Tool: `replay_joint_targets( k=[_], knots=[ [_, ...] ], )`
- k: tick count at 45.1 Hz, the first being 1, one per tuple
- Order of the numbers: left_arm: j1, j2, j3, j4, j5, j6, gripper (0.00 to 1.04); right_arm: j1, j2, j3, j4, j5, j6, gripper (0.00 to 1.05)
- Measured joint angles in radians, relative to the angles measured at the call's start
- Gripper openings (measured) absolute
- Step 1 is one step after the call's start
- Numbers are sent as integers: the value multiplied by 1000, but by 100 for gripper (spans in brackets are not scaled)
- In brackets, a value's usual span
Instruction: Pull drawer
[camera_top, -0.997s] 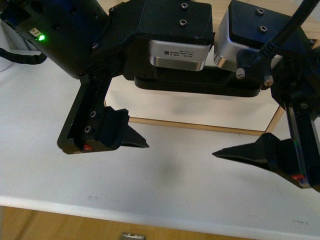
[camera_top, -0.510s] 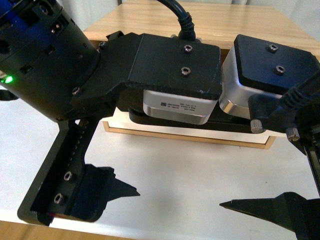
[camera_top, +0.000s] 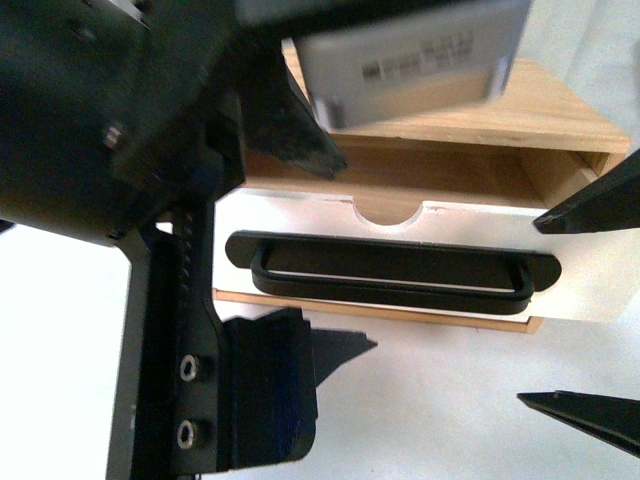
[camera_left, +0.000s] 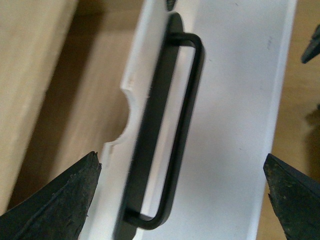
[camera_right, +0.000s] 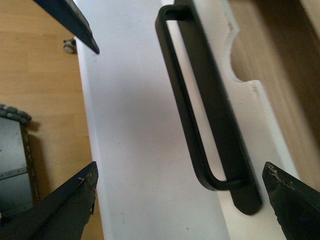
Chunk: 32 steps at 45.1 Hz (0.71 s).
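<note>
white smooth tabletop (camera_top: 430, 400) lying under both grippers, w/ wood-tone floor (camera_right: 40, 90) showing past its edge. light wood cabinet (camera_top: 540, 110) sitting on it. the drawer (camera_top: 470, 222) is standing partly open just ahead of the fingertips, bare wood showing behind its half-round notch (camera_top: 388, 213). long matte black bar handle (camera_top: 390, 272) lying btwn the tips of left gripper (camera_left: 181, 165) & right gripper (camera_right: 179, 170), both spread wide, gripping nothing.

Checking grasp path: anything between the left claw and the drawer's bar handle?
Nothing visible. Left wrist view: open left claw faces the bar handle on the drawer; stretch bare.
</note>
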Motion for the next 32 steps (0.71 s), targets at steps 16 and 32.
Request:
replay_joint_targets(
  k=[16, 32],
  knots=[
    [71, -422, -341, 362, -311, -315, 99, -163, -387, -201, 202, 61, 284, 96],
    [32, -879, -661, 272, -775, -701, 99, -438, -723, -361, 186, -2, 573, 96]
  ],
)
